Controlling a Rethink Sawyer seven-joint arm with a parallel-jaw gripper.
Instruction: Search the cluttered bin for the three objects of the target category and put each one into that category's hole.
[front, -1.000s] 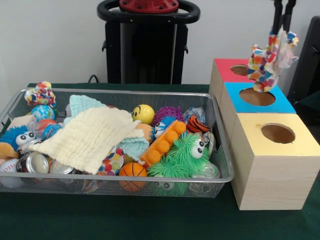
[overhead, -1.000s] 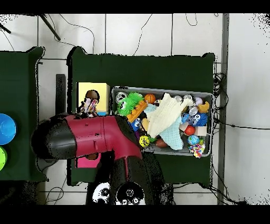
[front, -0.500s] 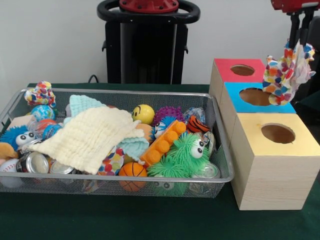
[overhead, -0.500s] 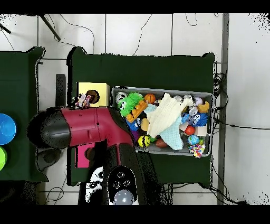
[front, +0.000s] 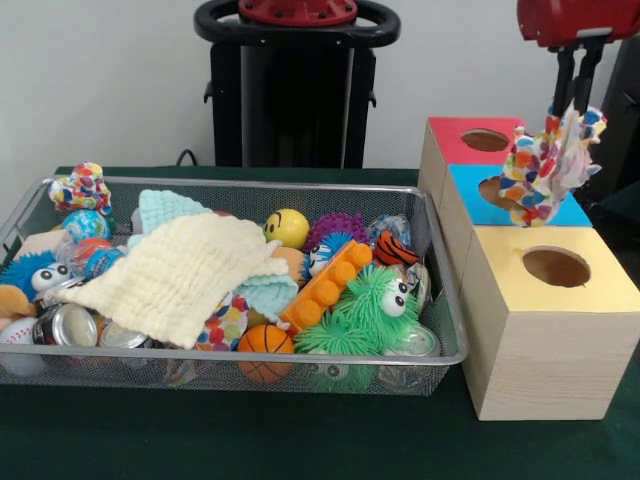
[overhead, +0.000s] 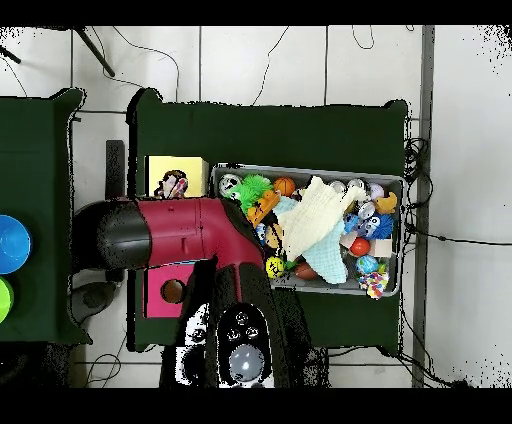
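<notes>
My gripper (front: 568, 100) is clamped on the multicoloured spotted cloth (front: 542, 165), hanging over the yellow-topped wooden box (front: 560, 213) on the right, so next I should centre and lower it into the hole.

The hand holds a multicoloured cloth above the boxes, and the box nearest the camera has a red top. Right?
Not quite. The hand does hold the cloth above the boxes, but the front view shows the nearest box has a yellow top; the red box is farthest.
</notes>
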